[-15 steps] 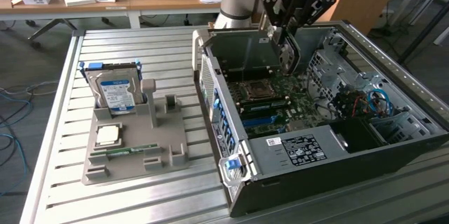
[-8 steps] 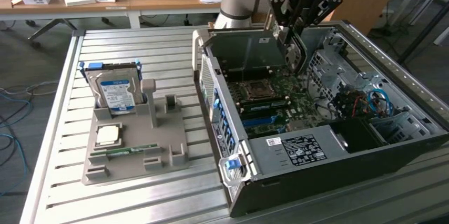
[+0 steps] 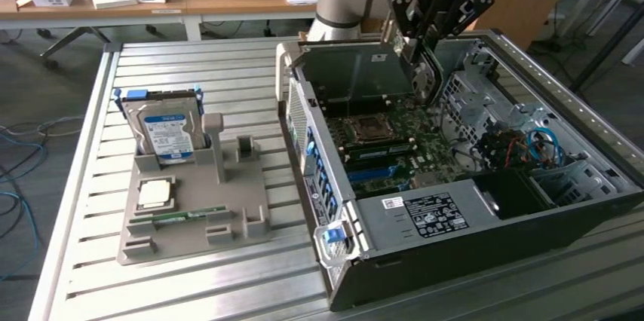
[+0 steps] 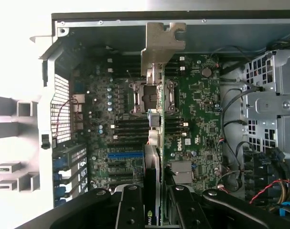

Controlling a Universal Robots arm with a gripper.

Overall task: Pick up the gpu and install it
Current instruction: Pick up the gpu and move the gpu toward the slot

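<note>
- Pinching the gpu [image 3: 430, 78] edge-on, the gripper [image 3: 427, 50] hangs over the far end of the open computer case [image 3: 473, 268], with its fingers pressed against the card's two flat faces.
- The gpu is inside the case's open top, above the motherboard [image 3: 403, 136]. It sits between the dark shroud [image 3: 352, 72] and the perforated drive cage [image 3: 483, 87], with free room on both sides and less on the shroud side.
- Case walls ring the card. The labelled power supply cover [image 3: 423, 215] and blue cables [image 3: 538, 144] fill the case's near end, well apart from the card.
- The wrist view looks down along the gpu [image 4: 153, 171] to its silvery bracket [image 4: 163, 40], which is near the computer case [image 4: 102, 33] wall.
- In the same view the gripper [image 4: 156, 210] fingers [image 4: 130, 207] flank the card. The card's line runs over the motherboard [image 4: 197, 109], straight across the CPU socket [image 4: 140, 98], with a blue slot [image 4: 125, 155] close to one side.
- The exterior view adds the slatted table [image 3: 201, 283]. On it is a grey fixture tray [image 3: 191, 215] beside the case, with a hard drive [image 3: 166, 129] standing upright in it.
- The card's bottom edge is hidden in both views, so I cannot tell if it touches the board or any slot.
- The frame edge cuts off the gripper's upper body in the exterior view.
</note>
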